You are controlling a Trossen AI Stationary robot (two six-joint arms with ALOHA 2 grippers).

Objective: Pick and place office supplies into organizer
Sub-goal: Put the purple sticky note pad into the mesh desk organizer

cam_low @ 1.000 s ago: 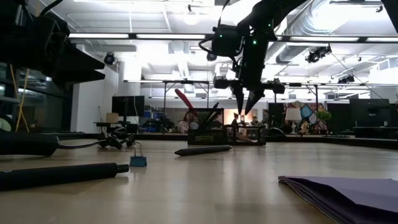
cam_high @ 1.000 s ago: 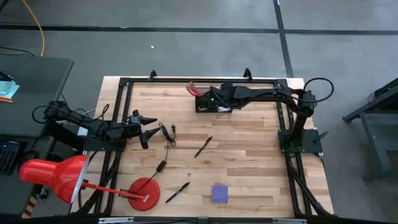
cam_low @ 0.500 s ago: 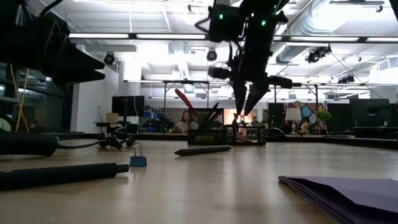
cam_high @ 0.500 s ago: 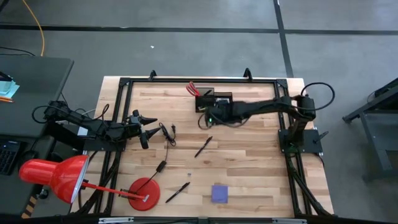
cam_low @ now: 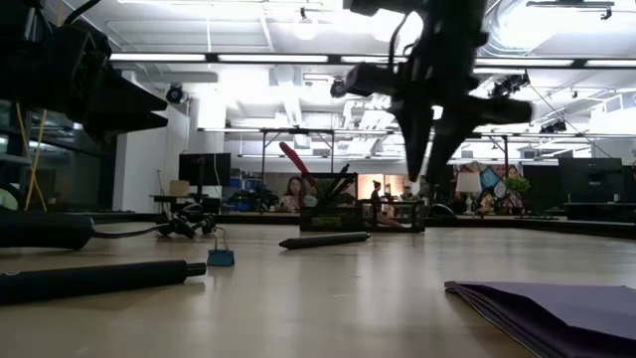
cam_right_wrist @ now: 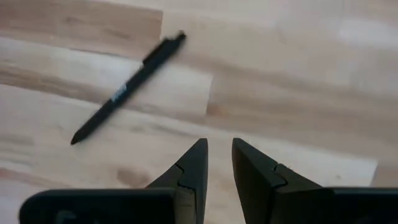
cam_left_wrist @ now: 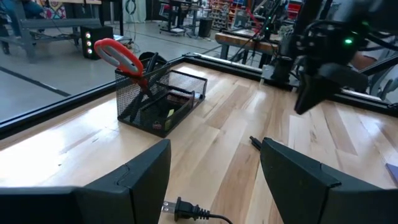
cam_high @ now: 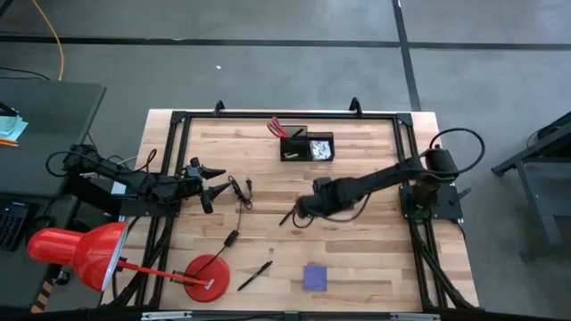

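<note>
The black mesh organizer (cam_high: 308, 147) stands at the table's far edge. Red-handled scissors (cam_high: 277, 127) stick up out of its cup section and a white packet (cam_high: 322, 150) lies in its tray. A black pen (cam_high: 289, 216) lies flat on the mid-table. My right gripper (cam_high: 302, 211) hovers just above the pen's right side, pointing steeply down; its fingers (cam_right_wrist: 196, 163) stand a narrow gap apart, with nothing between them. The pen (cam_right_wrist: 127, 87) lies ahead of the tips. A second pen (cam_high: 256, 275) and the purple pad (cam_high: 314, 276) lie near the front edge. My left gripper (cam_high: 211, 184) waits partly open at the left.
A red desk lamp (cam_high: 85, 254) with a round base (cam_high: 207, 276) occupies the near left corner. A thin black cable (cam_high: 239, 192) with its plug (cam_left_wrist: 183, 208) lies in front of the left gripper. Black rails frame the table. Bare wood lies between the pen and the organizer.
My right gripper has swung away from above the organizer toward the table's near edge, ending over the pen in the middle of the table, and has turned at the wrist on the way. Its finger gap looks unchanged. Nothing on the table has moved.
</note>
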